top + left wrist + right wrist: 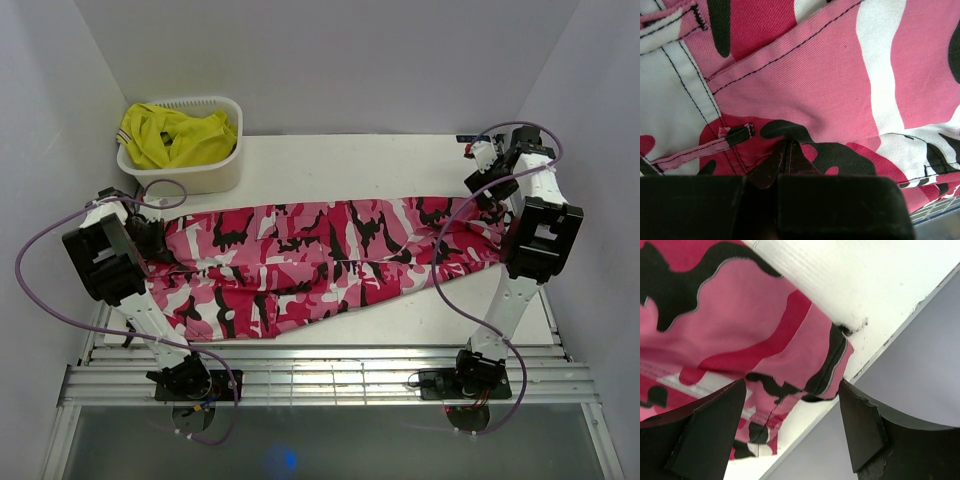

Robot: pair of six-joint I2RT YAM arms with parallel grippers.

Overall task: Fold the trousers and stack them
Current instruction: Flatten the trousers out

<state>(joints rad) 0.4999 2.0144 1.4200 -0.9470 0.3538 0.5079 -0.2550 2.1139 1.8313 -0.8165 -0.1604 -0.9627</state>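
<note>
The trousers (320, 255) lie spread lengthwise across the surface (350, 165). The left hand (786, 152) is clamped on their waist end. The right hand (792, 390) stands open above the leg hem at the right edge.

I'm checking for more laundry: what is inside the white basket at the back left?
A crumpled yellow garment fills the basket. Anything beneath it, and the basket's floor, is covered.
</note>
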